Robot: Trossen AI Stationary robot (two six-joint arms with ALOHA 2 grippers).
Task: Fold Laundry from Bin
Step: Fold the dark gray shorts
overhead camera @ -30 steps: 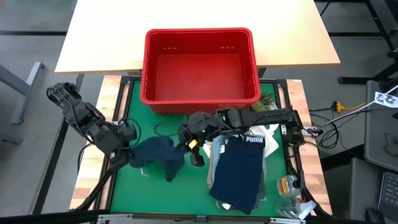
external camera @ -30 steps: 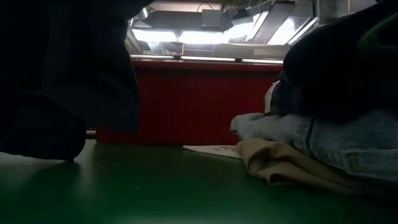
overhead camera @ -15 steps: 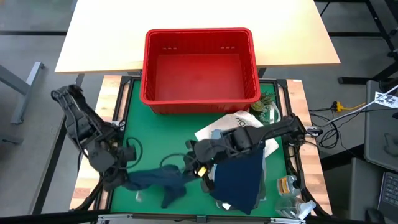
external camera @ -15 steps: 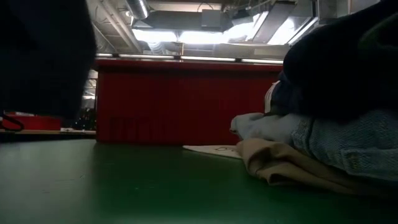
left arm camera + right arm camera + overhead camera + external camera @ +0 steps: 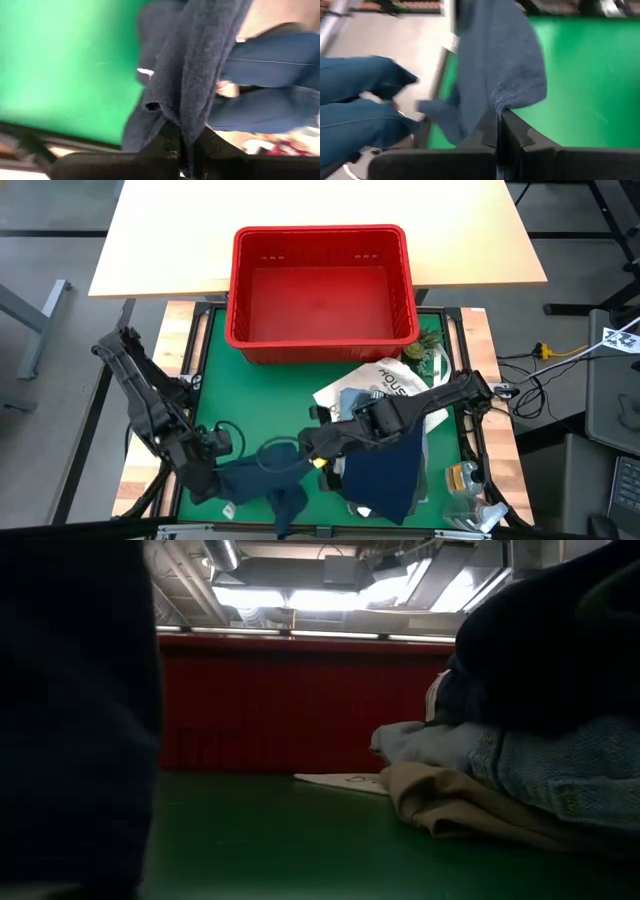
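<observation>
A dark blue cloth (image 5: 262,480) hangs stretched over the near edge of the green mat (image 5: 240,385). The left gripper (image 5: 203,471) pinches one end tight, and the right gripper (image 5: 312,445) pinches the other. Folded clothes (image 5: 385,460) lie just beside it. The red bin (image 5: 322,288) sits behind.
</observation>
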